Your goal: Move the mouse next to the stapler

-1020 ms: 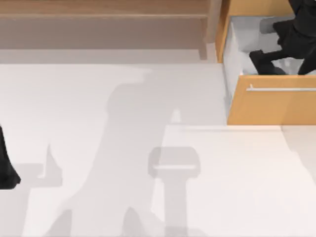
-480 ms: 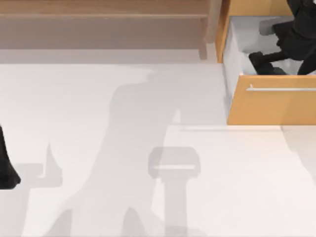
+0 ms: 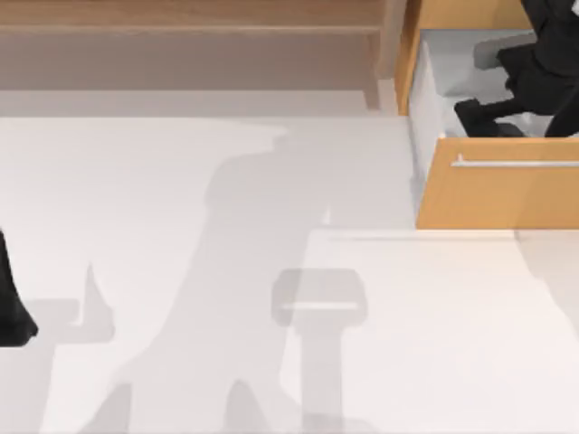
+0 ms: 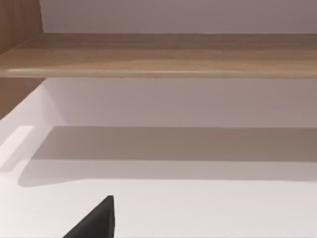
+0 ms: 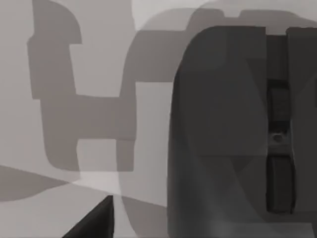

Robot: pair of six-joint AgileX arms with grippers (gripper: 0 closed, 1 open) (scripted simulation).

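1. Right gripper [image 3: 507, 95] sits inside the open drawer [image 3: 496, 194] at the table's far right corner, arm reaching in from the right edge.
2. Finger state: can't tell. The dark fingers blend with the arm body and whatever is below them in the top view.
3. Mouse [image 5: 233, 134]: in the right wrist view it is a big dark rounded body with a scroll wheel slot, lying on the pale drawer floor [image 5: 99, 119], very close under the camera.
4. Whether the fingers touch the mouse or hang just above it: not visible.
5. In the top view the dark shape at the drawer's left part can't be split cleanly into mouse and finger.
6. Left arm [image 3: 11, 303] is parked at the table's left edge; its wrist view looks at a wooden shelf [image 4: 158, 54] over the white table [image 3: 181, 271].
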